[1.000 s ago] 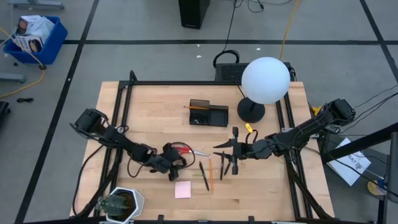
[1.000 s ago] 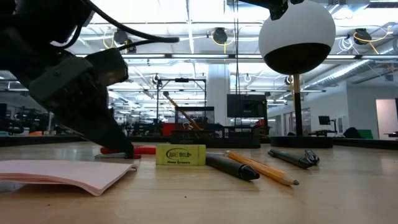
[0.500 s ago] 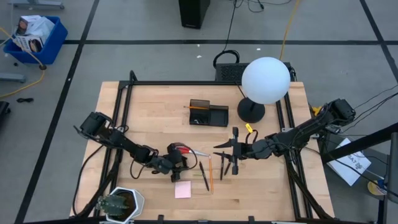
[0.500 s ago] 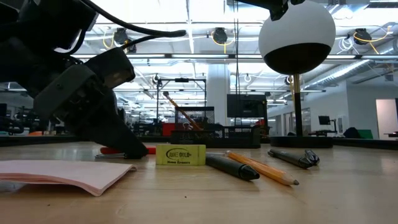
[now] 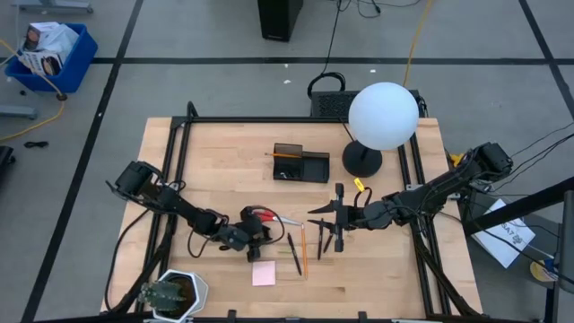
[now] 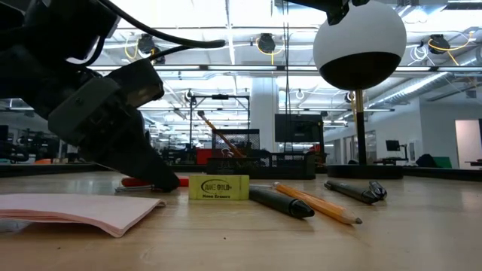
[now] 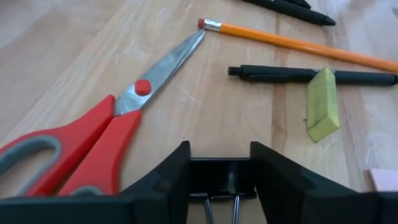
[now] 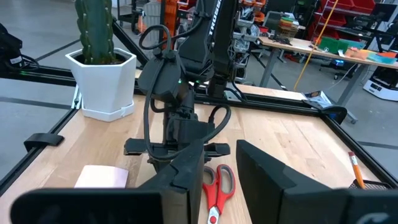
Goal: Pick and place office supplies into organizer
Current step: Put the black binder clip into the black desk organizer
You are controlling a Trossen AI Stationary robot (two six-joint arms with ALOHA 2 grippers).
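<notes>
The left gripper (image 7: 219,180) is low near the desk's middle, its fingers closing around a black binder clip (image 7: 221,186) beside the red-handled scissors (image 7: 93,146). Squeeze squarely, lift straight, then carry to the organizer (image 5: 301,164) toward the back edge. The right gripper (image 5: 334,218) waits mid-desk, fingers partly apart, holding nothing.

Bright, even overhead light falls on the pale wooden table (image 5: 224,152) with soft shadows. In the low view, ceiling strip lights glare and the near pink paper pad (image 6: 75,211) blurs.

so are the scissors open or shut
Shut. The red-handled scissors lie flat on the table, blades together in one point touching the pencil eraser.
</notes>
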